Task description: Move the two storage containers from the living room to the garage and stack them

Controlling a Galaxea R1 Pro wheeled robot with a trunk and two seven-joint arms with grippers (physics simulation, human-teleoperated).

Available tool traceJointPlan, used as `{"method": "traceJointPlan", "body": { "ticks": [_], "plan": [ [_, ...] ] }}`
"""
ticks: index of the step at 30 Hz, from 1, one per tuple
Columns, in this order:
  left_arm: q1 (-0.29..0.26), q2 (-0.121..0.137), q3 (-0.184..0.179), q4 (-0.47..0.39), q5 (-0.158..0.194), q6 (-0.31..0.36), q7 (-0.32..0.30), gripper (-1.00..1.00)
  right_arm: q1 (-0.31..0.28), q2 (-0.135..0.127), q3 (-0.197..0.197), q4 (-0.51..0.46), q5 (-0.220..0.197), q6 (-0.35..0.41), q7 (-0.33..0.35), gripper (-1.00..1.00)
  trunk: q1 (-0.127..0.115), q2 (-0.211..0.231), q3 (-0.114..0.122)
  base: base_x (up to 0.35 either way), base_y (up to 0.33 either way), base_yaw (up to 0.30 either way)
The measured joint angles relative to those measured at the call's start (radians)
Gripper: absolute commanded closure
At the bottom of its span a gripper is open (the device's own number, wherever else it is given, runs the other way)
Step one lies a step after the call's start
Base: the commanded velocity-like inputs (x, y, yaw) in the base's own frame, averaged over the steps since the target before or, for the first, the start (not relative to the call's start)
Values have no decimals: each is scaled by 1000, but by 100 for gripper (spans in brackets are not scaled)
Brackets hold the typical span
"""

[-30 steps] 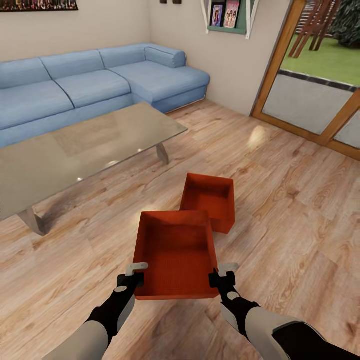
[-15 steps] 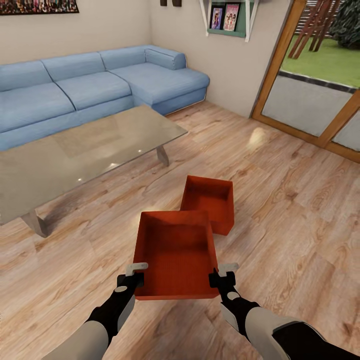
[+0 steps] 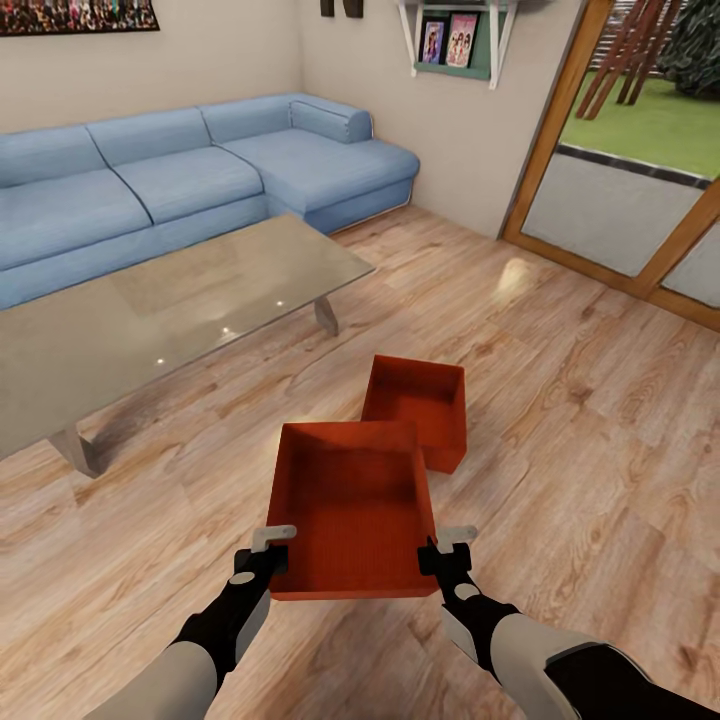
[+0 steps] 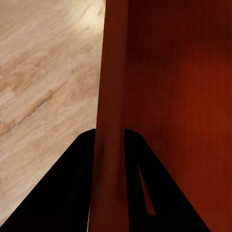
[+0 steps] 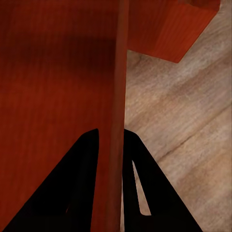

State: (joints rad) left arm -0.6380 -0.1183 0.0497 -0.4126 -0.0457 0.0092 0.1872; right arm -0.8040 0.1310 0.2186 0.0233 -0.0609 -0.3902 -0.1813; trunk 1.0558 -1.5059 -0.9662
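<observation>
Red-orange storage containers number two: one (image 3: 352,510) pinched by left gripper (image 3: 268,553) and right gripper (image 3: 447,553), one (image 3: 418,405) on wood flooring (image 3: 600,450).

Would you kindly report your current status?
Left tool and right tool clamp near container walls. Second container on wood floor ahead. Coffee table left.

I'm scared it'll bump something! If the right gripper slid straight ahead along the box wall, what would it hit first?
Probably the other container, on the wood floor ahead of the right gripper; depth is unclear.
</observation>
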Motion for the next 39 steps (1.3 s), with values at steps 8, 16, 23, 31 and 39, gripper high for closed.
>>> {"method": "traceJointPlan", "body": {
  "ticks": [8,16,23,31,39],
  "plan": [
    [0,0,0,0,0,0,1,100,0,0,-1,0,0,1,1,100,-31,56,25,0,0,0],
    [0,0,0,0,0,0,-1,100,0,1,0,0,0,0,-1,100,-61,112,50,0,0,0],
    [0,0,0,0,-1,0,0,100,0,0,-1,-1,0,0,0,100,-88,161,72,0,0,0],
    [0,-1,0,0,-1,0,1,100,0,-1,0,-1,0,0,1,100,-119,217,97,0,0,0],
    [0,-1,0,0,-1,2,1,100,0,-1,1,0,-2,0,2,100,-150,273,122,0,0,0]
  ]
}}
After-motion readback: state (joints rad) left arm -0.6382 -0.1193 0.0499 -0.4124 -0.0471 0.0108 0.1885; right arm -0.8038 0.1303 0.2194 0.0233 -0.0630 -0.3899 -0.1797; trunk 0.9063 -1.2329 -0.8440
